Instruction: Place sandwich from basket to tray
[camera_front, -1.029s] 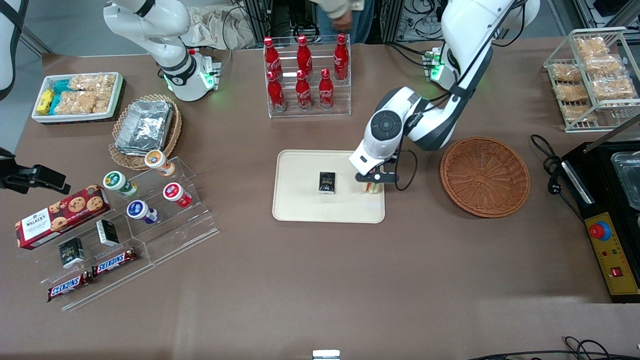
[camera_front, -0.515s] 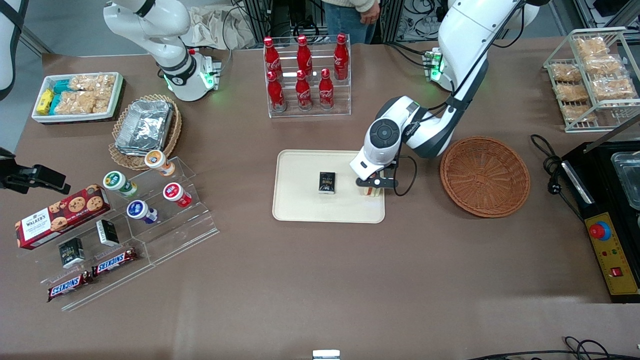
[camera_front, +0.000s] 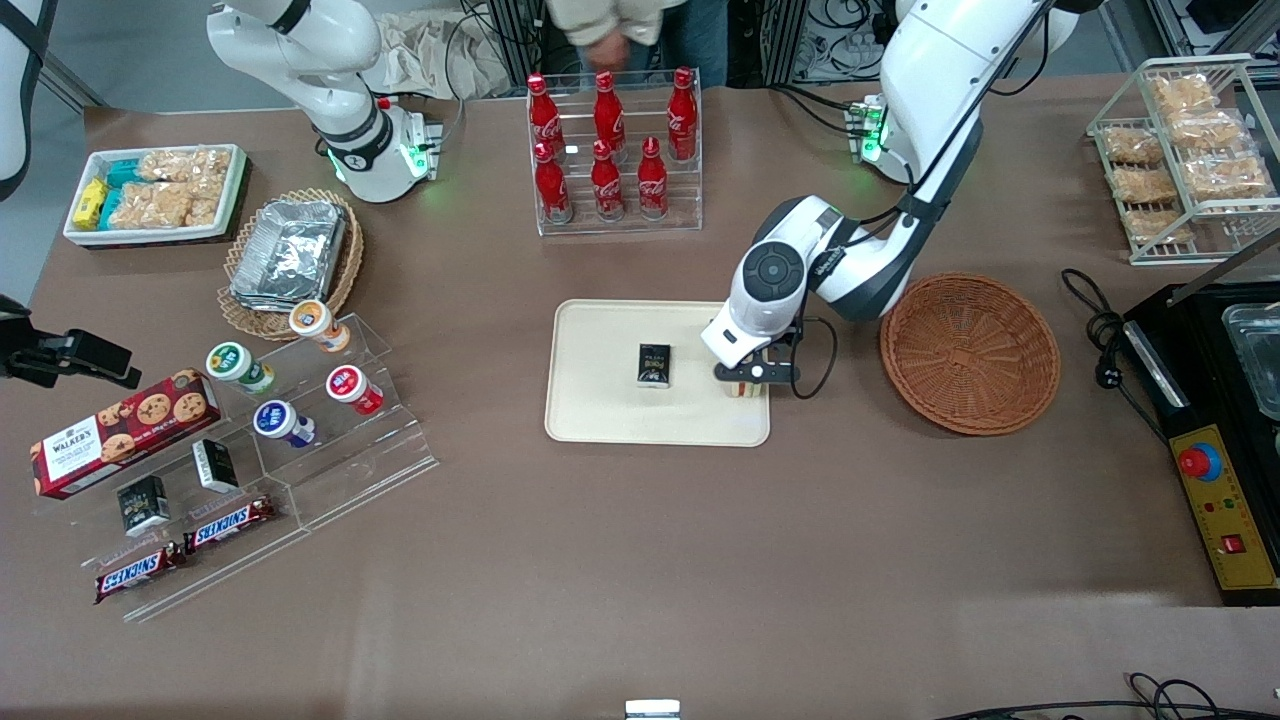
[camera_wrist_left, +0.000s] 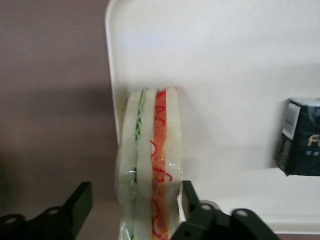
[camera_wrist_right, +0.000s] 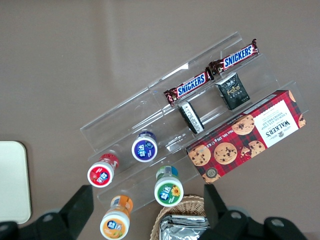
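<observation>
The sandwich (camera_front: 742, 388) (camera_wrist_left: 150, 150), wrapped in clear film, stands on edge on the cream tray (camera_front: 600, 420) (camera_wrist_left: 225, 60), right at the rim nearest the basket. My left gripper (camera_front: 745, 376) (camera_wrist_left: 134, 195) is low over it and open. One finger sits close against the orange-red side, while the other stands clear of the white bread side. The reddish-brown basket (camera_front: 970, 352) lies beside the tray toward the working arm's end, with nothing in it.
A small black box (camera_front: 655, 364) (camera_wrist_left: 300, 137) lies mid-tray. A rack of cola bottles (camera_front: 612, 150) stands farther from the camera, a person's hand (camera_front: 605, 45) above it. A black appliance (camera_front: 1225, 400) sits beside the basket; an acrylic snack stand (camera_front: 300, 420) lies toward the parked arm's end.
The gripper came down and slightly nearer the camera with the sandwich, setting it on the tray. The person at the table's back edge shifted toward the bottles.
</observation>
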